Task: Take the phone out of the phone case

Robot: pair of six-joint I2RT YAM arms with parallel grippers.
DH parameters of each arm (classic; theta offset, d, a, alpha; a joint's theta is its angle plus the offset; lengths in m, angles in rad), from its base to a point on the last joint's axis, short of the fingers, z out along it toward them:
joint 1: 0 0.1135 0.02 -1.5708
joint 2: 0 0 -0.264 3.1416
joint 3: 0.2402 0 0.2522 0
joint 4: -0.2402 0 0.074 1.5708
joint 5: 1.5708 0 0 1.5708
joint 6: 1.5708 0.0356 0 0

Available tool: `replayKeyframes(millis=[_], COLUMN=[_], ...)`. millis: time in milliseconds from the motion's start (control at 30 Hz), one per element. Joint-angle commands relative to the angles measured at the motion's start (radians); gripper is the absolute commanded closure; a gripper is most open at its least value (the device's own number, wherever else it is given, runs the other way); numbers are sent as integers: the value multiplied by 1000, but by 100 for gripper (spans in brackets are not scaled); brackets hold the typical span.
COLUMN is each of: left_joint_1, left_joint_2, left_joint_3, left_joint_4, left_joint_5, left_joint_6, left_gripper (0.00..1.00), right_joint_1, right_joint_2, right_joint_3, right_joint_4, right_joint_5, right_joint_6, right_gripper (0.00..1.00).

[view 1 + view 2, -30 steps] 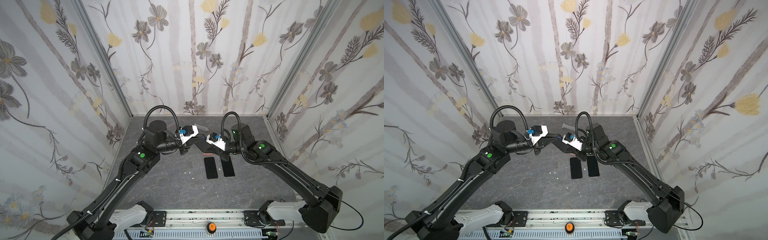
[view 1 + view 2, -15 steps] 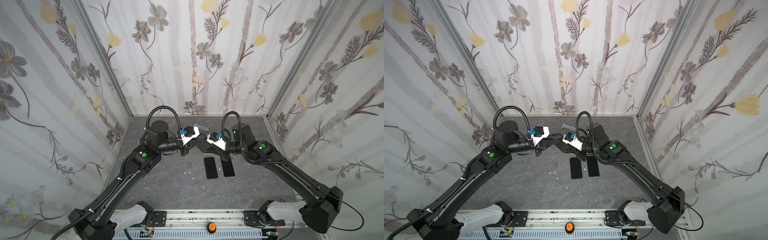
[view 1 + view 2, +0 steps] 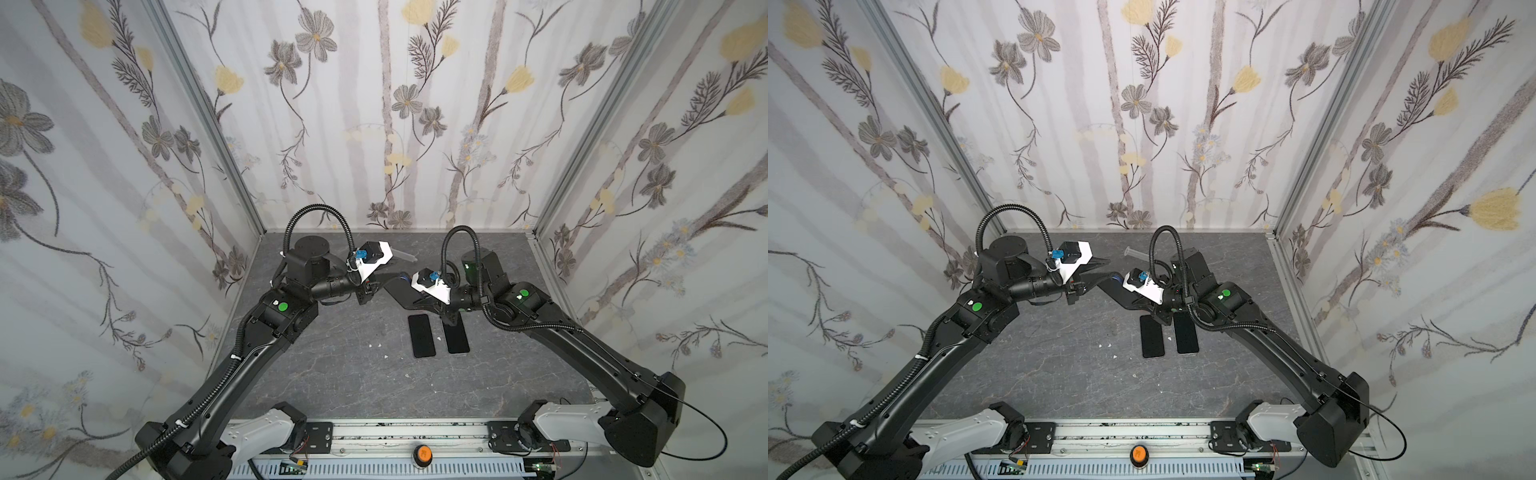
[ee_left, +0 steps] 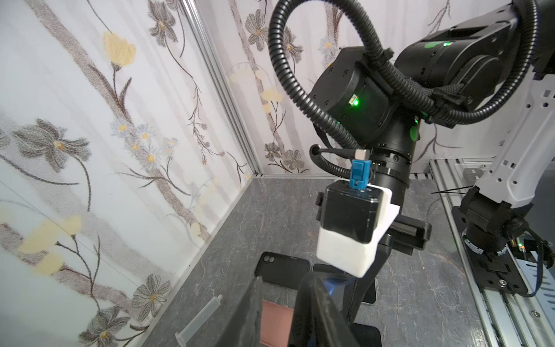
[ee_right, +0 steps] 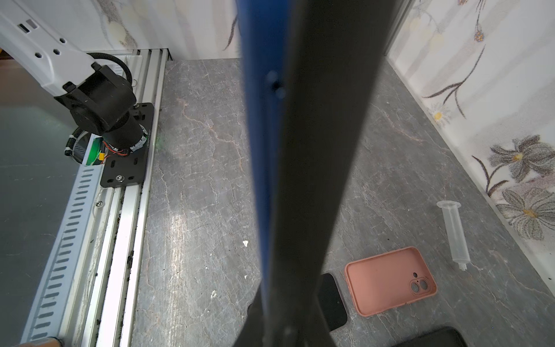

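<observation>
top views both look down on a grey marbled tabletop point(image 3: 332, 374) boxed in by flowered walls, with the two arms meeting nose to nose over its back middle. the right tool point(image 3: 417, 301) is clamped tight on the phone case point(image 3: 395, 289), a black slab with a bit of blue at one corner, held tilted in the air between the arms and clear of the tabletop. the left tool point(image 3: 1100, 262) sits just behind the slab's free end; from up here i cannot make out its gap. just in front of the right tool two dark handsets point(image 3: 422, 340) lie flat side by side, and a clear syringe point(image 3: 405, 257) lies near the back wall. left wrist view: the left tool's two dark fingers point(image 4: 253, 309) stand a little apart with nothing between them, and a pink case point(image 4: 276, 312) on the tabletop shows through the gap. blue from the held slab peeks out just past one finger, though i cannot say whether they touch. an empty black case point(image 4: 282, 267) lies flat beyond. right wrist view: the phone case point(image 5: 324, 120) looms close, seen along its length, a broad black face with a blue strip along one side, pinched at its near end by the tool. i cannot tell where case ends and phone begins. beyond it the pink case lies flat, the syringe near it by the wall.
</observation>
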Motion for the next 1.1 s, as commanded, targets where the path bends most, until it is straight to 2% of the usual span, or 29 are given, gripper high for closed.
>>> replayKeyframes(millis=[0,300,633,1067], left_joint_1=[4,23,30,39], left_joint_2=[1,0,13,36], left_joint_3=[-2,15,6,14], left_joint_4=[23,31,29,30], left_joint_5=[48,49,107,46], left_joint_6=[-12,-56,-55,-77], left_gripper=[70,68,58,59], right_joint_1=[0,0,4,11], right_joint_2=[-8,-26,-26,-32], right_joint_3=[-4,-19,-17,-17], right_joint_4=[45,75,69,70], right_joint_5=[-37,32,32,25], right_joint_6=[-17,-7,-22,-34], right_gripper=[100,100,100,100])
